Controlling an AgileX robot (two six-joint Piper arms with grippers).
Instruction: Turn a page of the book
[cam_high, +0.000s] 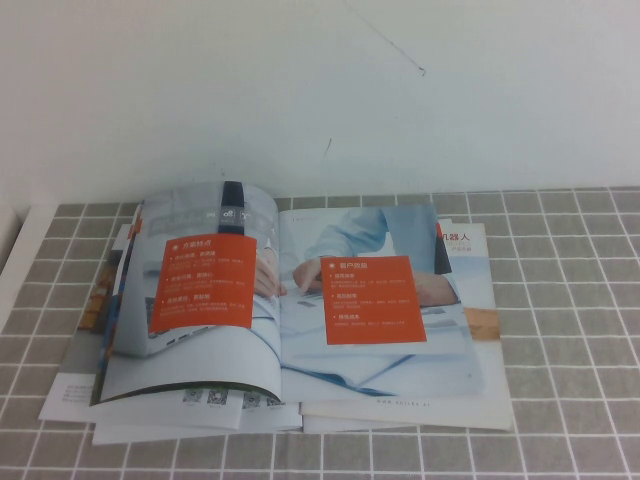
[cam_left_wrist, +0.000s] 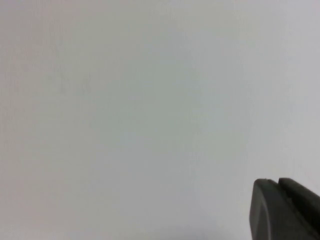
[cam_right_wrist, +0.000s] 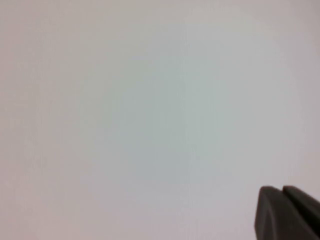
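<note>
Book (cam_high: 290, 300) lies open; left gripper (cam_left_wrist: 285, 207), right gripper (cam_right_wrist: 287, 212) (both closed) apparently face wall.

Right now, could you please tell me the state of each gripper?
Left gripper: shut, holding nothing, facing a blank wall.
Right gripper: shut, holding nothing, facing a blank wall.

Glossy book (cam_high: 290, 300) open, flat on table

Wall (cam_high: 300, 90): plain white, with a few thin dark scratch marks, rising behind the table
Table (cam_high: 560, 330): covered in small grey square tiles with white grout lines
Left edge: a white border strip (cam_high: 12, 260) runs beside the tiles
Light: soft, even, no hard shadows
</note>
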